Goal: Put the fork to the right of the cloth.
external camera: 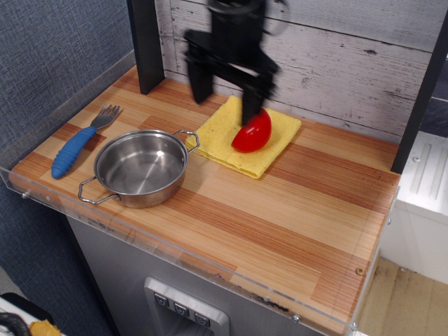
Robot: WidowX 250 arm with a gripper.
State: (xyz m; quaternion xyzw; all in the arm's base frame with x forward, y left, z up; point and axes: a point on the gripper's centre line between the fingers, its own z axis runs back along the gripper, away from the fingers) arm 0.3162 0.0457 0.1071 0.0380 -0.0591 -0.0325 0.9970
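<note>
The fork (78,142), with a ribbed blue handle and grey tines, lies on the wooden table at the far left, left of the steel pan (140,168). The yellow cloth (225,134) lies flat at the back middle with a red half-round object (253,132) on it. My gripper (225,96) is black and motion-blurred, hanging open and empty above the cloth's back left part, far from the fork.
A black post (145,43) stands at the back left. A clear acrylic rim (42,198) runs along the table's left and front edges. Bare wood (301,203) lies right of the cloth. A white appliance (422,203) stands beyond the right edge.
</note>
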